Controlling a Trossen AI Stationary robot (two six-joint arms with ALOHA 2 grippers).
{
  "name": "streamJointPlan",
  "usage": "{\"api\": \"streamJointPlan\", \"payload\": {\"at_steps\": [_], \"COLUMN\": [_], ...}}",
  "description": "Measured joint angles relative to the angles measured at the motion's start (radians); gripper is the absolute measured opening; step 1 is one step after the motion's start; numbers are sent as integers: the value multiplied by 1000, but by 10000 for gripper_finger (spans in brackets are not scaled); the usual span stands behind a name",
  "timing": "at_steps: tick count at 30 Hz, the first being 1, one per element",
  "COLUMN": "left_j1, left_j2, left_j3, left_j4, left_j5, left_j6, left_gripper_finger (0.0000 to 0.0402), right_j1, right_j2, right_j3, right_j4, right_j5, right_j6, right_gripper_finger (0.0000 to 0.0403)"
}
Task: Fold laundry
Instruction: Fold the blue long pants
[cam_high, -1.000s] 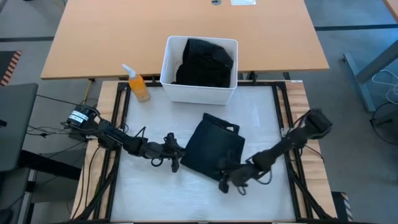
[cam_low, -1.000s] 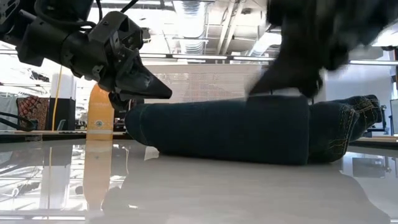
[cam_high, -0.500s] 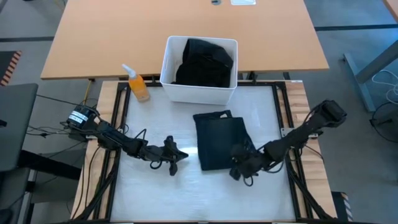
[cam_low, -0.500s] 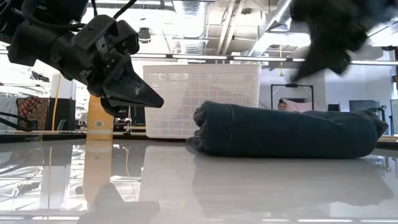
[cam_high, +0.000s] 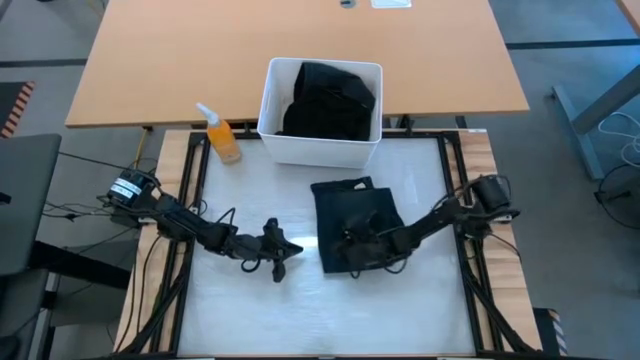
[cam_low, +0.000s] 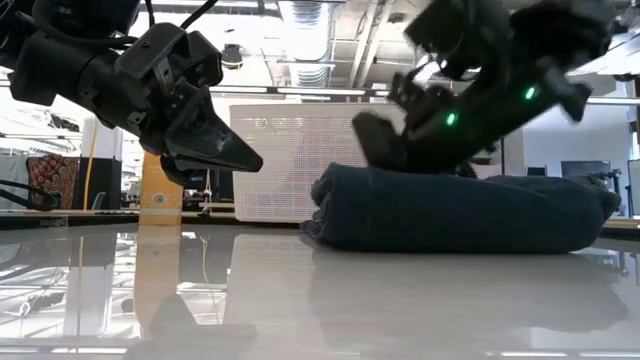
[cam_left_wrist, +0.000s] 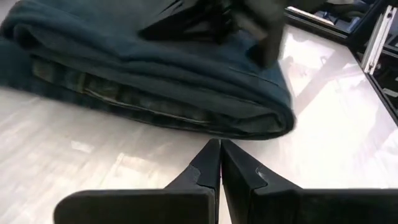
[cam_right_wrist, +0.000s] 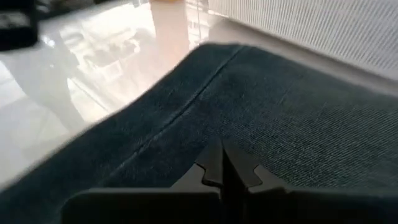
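The folded dark navy trousers (cam_high: 355, 225) lie mid-table (cam_high: 420, 300) in front of the white bin (cam_high: 320, 145) holding black clothing (cam_high: 330, 100), the right tool (cam_high: 352, 243) clenched empty, resting on top of them, the left tool (cam_high: 285, 252) clenched just beside them.

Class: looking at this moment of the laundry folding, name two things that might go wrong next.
The right gripper, shut, rests on the folded navy trousers; dragging sideways may undo the fold or skew it. The left gripper, shut, sits close beside the trousers' edge; a careless sweep might snag that edge.
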Motion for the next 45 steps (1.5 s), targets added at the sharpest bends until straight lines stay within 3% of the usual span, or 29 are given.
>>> {"api": "streamJointPlan", "payload": {"at_steps": [4, 12, 16, 24, 31, 36, 38, 42, 45], "left_j1": [-16, -23, -22, -25, -31, -19, -10, -5, -5], "left_j2": [0, 0, 0, 0, 0, 0, 0, 0, 0], "left_j3": [0, 0, 0, 0, 0, 0, 0, 0, 0], "left_j4": [-17, -36, -35, -33, -33, -32, -32, -32, -32], "left_j5": [-1, -10, -10, -10, -10, -57, -57, -57, -52], "left_j6": [-1, 7, 21, 14, 8, 11, 18, 16, 16], "left_gripper_finger": [0, 0, 0, 0, 0, 0, 0, 0, 0], "right_j1": [-31, 76, 114, 118, 277, 418, 458, 495, 492], "right_j2": [24, -80, -127, -237, -402, -386, -338, -223, -160], "right_j3": [6, 3, -2, 16, 87, 84, 83, 83, 84], "right_j4": [-132, -844, -1075, -1108, -1009, -919, -987, -1157, -1247], "right_j5": [-86, -85, -125, -153, -221, -293, -300, -424, -473], "right_j6": [82, 472, 536, 341, 345, 500, 622, 855, 889], "right_gripper_finger": [18, 18, 18, 18, 18, 18, 18, 18, 18]}}
